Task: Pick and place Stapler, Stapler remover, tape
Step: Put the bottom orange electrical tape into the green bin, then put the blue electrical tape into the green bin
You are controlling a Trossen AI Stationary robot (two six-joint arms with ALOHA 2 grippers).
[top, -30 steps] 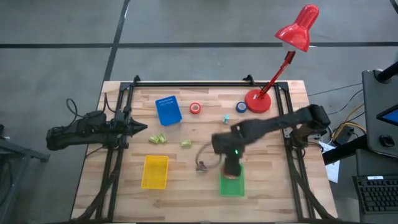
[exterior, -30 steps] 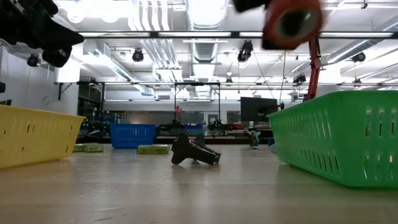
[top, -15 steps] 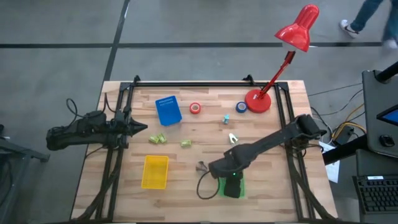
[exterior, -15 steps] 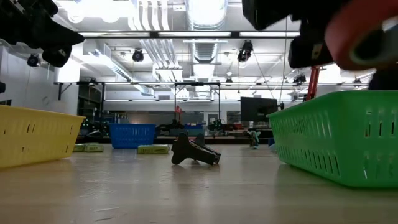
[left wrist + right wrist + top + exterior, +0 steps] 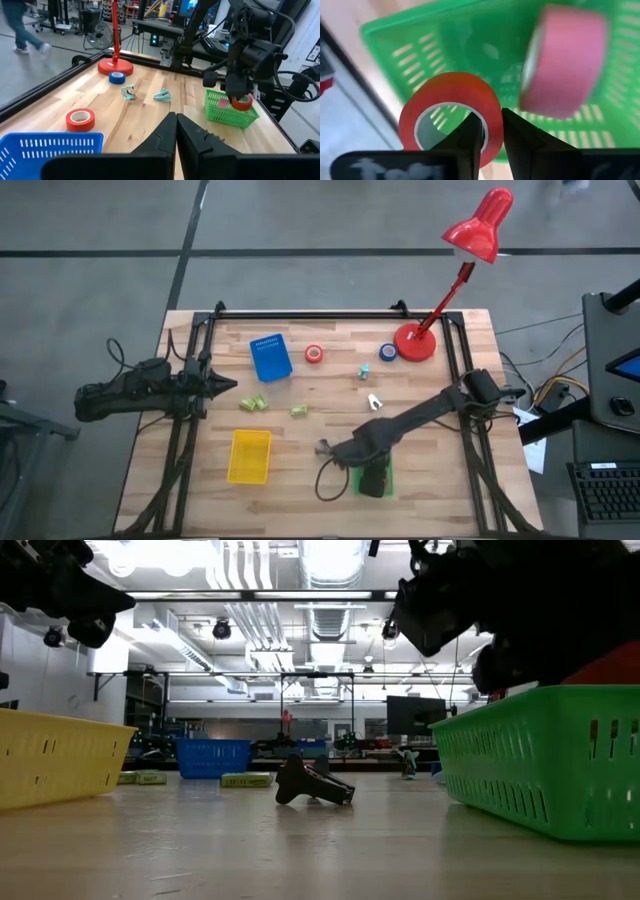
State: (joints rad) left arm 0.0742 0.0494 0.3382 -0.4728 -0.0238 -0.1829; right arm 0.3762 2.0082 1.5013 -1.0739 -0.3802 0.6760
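My right gripper (image 5: 372,478) is over the green tray (image 5: 386,483) near the table's front edge, shut on a red tape roll (image 5: 451,115). The roll also shows in the left wrist view (image 5: 243,102) and just above the tray's rim in the low view (image 5: 612,670). A pink roll (image 5: 565,60) is inside the tray. Another red roll (image 5: 314,354) and a blue roll (image 5: 388,352) lie flat at the far side. The black staple remover lies left of the green tray. My left gripper (image 5: 222,385) waits shut at the table's left edge. My right gripper holds the red roll by its ring wall (image 5: 492,112). One finger (image 5: 470,137) is inside the open centre and the other (image 5: 520,140) is outside. The fingers point down from above. The roll hangs at the fingertips above the tray's floor.
A blue tray (image 5: 270,357) and a yellow tray (image 5: 250,455) stand on the left half. Two small staple removers (image 5: 375,402) (image 5: 363,370) and green boxes (image 5: 252,403) (image 5: 299,410) lie mid-table. The red lamp's base (image 5: 415,342) is at the far right.
My right gripper has gone toward the table's near edge and down with the red roll. It has come from high above the table to just over the green tray, with the roll now at the tray's rim height.
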